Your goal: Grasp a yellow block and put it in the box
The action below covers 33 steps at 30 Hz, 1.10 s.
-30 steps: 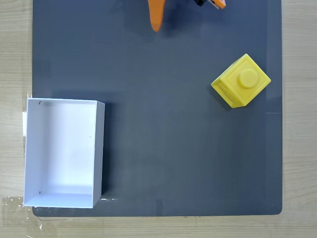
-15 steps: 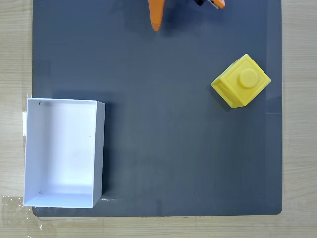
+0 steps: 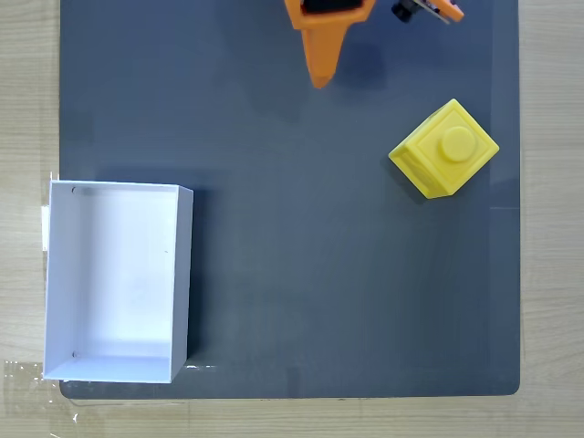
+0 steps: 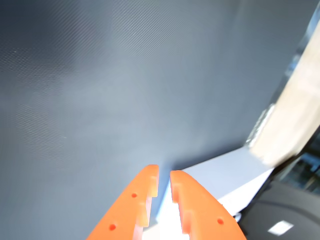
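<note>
The yellow block (image 3: 445, 149) lies on the dark grey mat (image 3: 301, 237) at the right of the fixed view, turned cornerwise, its round stud facing up. The white box (image 3: 117, 279) sits at the mat's left edge, open and with nothing in it. My orange gripper (image 3: 319, 78) reaches in from the top edge, up and to the left of the block and well apart from it. In the wrist view the gripper (image 4: 164, 175) points over bare mat with its two fingers nearly touching and nothing between them. A wall of the box (image 4: 225, 172) shows just beyond the tips.
Light wooden table (image 3: 552, 228) shows beside the mat at the left, right and bottom. Another orange part of the arm (image 3: 433, 9) pokes in at the top, above the block. A strip of clear tape (image 3: 27, 379) lies by the box's lower left corner.
The gripper has come further into the fixed view, moving down and to the right, closer to the block. The block and the box have stayed put.
</note>
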Each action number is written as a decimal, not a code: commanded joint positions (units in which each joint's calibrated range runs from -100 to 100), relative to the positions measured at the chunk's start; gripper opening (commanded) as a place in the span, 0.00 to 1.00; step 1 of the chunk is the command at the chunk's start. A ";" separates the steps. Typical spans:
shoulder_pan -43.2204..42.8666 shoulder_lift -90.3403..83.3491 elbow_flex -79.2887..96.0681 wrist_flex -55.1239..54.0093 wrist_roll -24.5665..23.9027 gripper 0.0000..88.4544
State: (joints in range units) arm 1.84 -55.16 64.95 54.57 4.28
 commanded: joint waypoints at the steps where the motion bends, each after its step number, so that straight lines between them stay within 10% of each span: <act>1: -4.87 8.38 -14.70 5.21 2.96 0.04; 6: -9.84 19.82 -30.08 17.69 4.22 0.10; 17: -13.46 43.72 -56.67 34.88 4.43 0.58; 33: -18.43 70.08 -68.34 29.29 8.16 0.61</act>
State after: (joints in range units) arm -16.51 13.44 -0.81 86.59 12.36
